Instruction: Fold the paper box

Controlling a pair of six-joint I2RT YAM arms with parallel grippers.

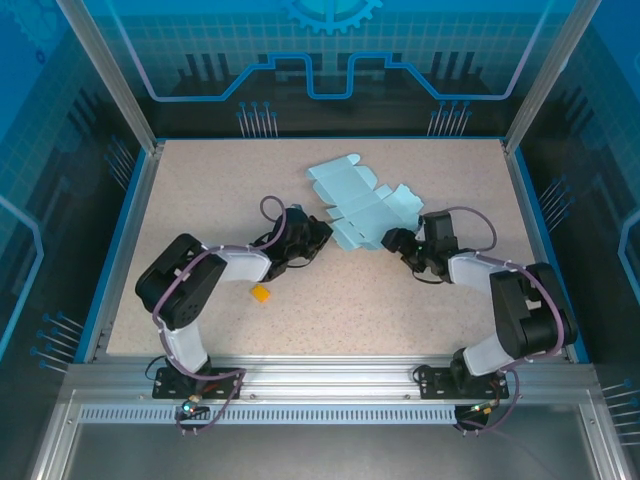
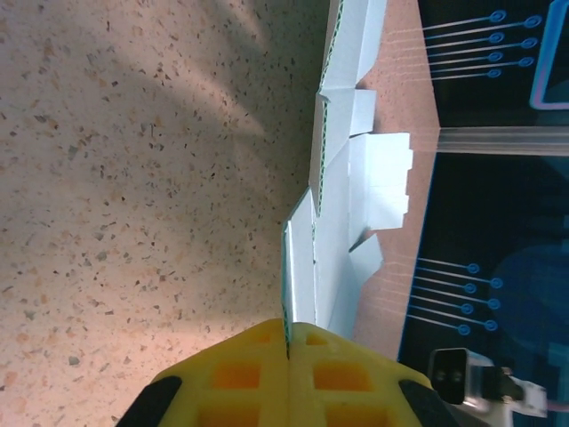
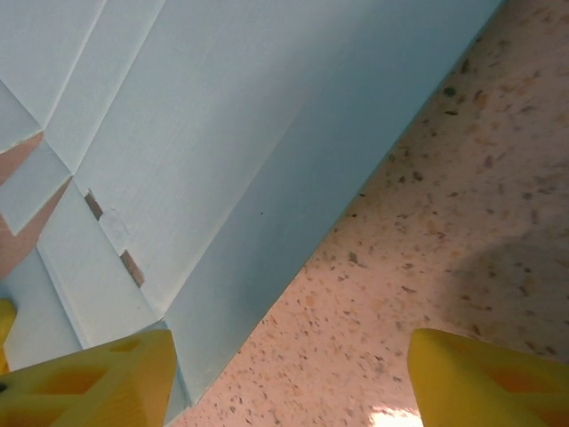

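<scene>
Paper box (image 1: 360, 200): lies as a pale-blue die-cut sheet on the speckled table (image 1: 200, 200), beyond centre, between both grippers. Left gripper (image 2: 287, 356): pinches tight on the sheet's edge. Right gripper (image 3: 293, 356): hangs spread wide, one finger at the sheet's corner. Orange piece (image 1: 260, 293): sits well apart from the sheet.

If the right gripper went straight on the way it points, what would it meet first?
Probably the paper box, its panel just ahead of the open right gripper; depth is unclear.
</scene>
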